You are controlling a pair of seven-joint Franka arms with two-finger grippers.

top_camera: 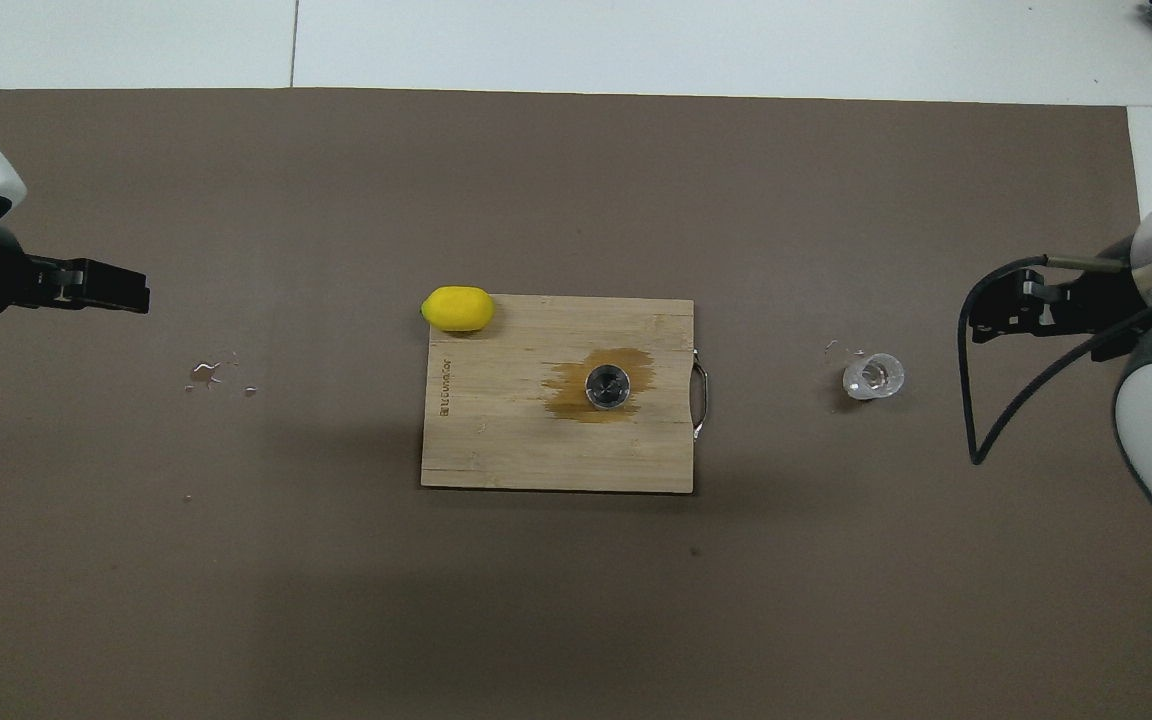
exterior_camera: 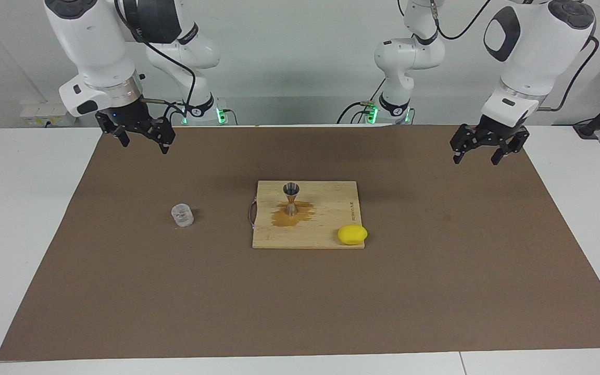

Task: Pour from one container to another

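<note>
- The glass cup (exterior_camera: 182, 215) stands upright on the brown mat (exterior_camera: 300, 312), toward the right arm's end of the table, well apart from the cutting board (exterior_camera: 326, 229) and free of any gripper.
- In the overhead view the glass cup (top_camera: 873, 376) shows a clear round mouth, with a few small droplets on the mat just beside it on the side toward the board.
- The jigger (exterior_camera: 291, 198) stands upright on the wooden cutting board, at about the same distance from the robots as the cup, in the half of the board nearer the right arm's end.
- A dark wet stain (exterior_camera: 292, 215) spreads over the wood around the jigger's foot; from above the jigger (top_camera: 607, 386) sits in the middle of that stain.
- A yellow lemon (exterior_camera: 352, 234) lies at the board's corner farthest from the robots, toward the left arm's end, touching the board's edge.
- The board's metal handle (exterior_camera: 251, 213) faces the cup.
- The right gripper (exterior_camera: 142, 137) hangs in the air over the mat close to the cup, at the right arm's end; its fingers are spread apart and hold nothing.
- The left gripper (exterior_camera: 483, 150) waits in the air over the mat at the left arm's end, its fingers also spread apart and empty.
- More small droplets (top_camera: 213, 374) lie on the mat near the left gripper (top_camera: 126, 290), between it and the board.
</note>
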